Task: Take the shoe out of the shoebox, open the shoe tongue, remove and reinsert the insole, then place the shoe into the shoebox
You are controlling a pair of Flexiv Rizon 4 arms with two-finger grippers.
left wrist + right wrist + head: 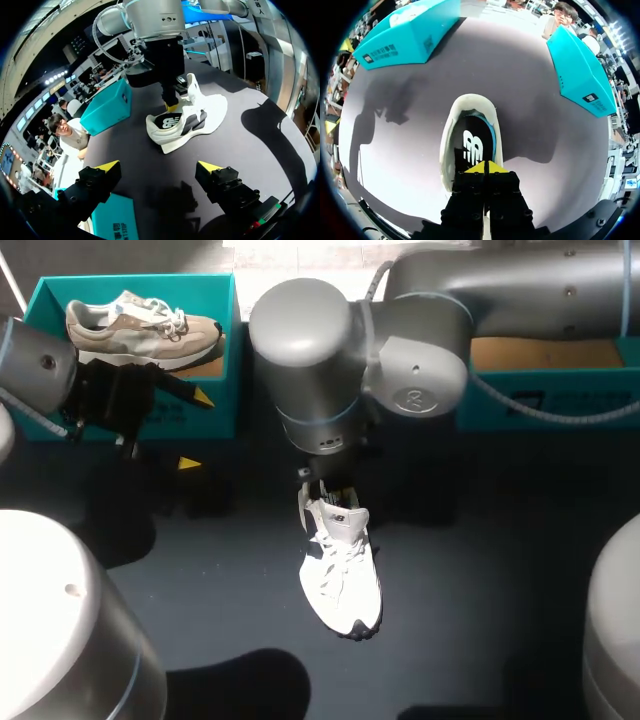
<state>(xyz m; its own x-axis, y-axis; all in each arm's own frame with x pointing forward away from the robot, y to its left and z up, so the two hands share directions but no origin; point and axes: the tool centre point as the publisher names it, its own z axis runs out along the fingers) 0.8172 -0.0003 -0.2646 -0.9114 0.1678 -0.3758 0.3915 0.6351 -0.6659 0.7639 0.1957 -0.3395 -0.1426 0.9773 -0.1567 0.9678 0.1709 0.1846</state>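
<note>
Tips pinched together, the right gripper (486,167) dips into the white shoe (342,575) lying on the table (200,590). This looks like the insole (472,145) step, and the next move calls for a firm pinch and lift. Left of the shoe, the left gripper (159,166) hangs wide open by the left shoebox (225,360), which holds a beige shoe (140,330); the right shoebox (540,400) shows bare cardboard.

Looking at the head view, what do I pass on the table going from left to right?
Teal shoebox holding a beige shoe → white shoe lying on the table → second teal shoebox.
</note>
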